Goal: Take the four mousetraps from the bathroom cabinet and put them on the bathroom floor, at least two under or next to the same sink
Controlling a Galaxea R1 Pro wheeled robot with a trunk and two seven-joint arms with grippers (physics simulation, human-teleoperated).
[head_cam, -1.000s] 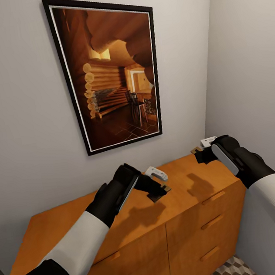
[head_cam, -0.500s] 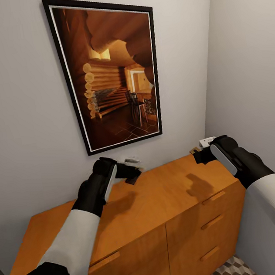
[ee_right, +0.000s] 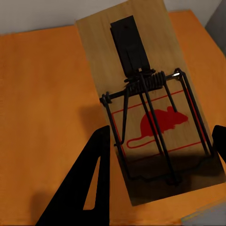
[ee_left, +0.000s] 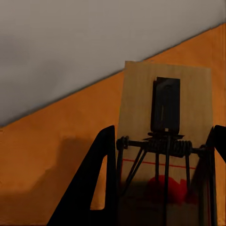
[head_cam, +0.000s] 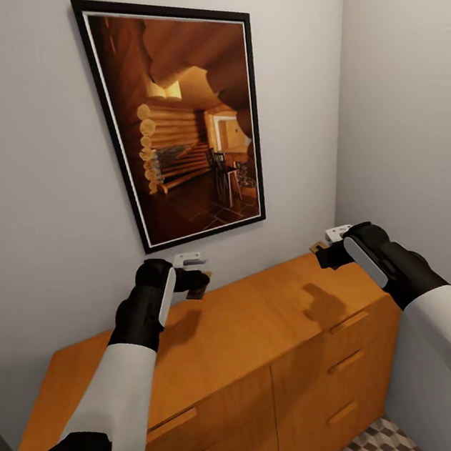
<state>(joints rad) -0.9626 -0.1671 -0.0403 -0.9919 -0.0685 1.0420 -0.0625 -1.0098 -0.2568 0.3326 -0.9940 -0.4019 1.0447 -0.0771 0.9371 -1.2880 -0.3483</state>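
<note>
- A tall framed picture [head_cam: 179, 120] hangs on the pale grey back wall [head_cam: 38, 181], slightly tilted in this view.
- Its frame is thin and black, with a narrow white inner border.
- The print shows a warm, orange-brown log-cabin interior: stacked round logs, a lit doorway and dark chairs on a tiled floor.
- A second grey wall [head_cam: 410, 104] meets the back wall at a corner on the right.
- Soft shadows fall across the dresser top below the picture.
</note>
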